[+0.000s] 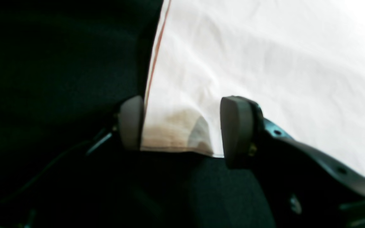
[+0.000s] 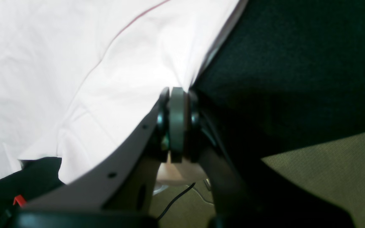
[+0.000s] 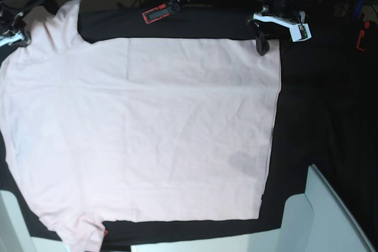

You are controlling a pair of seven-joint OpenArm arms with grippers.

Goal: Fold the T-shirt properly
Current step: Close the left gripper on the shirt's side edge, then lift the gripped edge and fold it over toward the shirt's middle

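The right pincer (image 2: pixel 177 123) pinches the T-shirt (image 3: pixel 147 134) edge, while the left pincer (image 1: pixel 182 123) (spread) straddles a corner.

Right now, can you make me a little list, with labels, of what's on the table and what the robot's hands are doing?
garment: T-shirt, pale pink, plain side showing, spread flat
surface: black table cloth under it
left end effector: open, pads on either side of the shirt's corner, not closed on it
right end effector: shut on the shirt's edge at a sleeve
fold: not clearly started; the right side in the base view ends in a straight edge
other items: red and black tool at the far table edge
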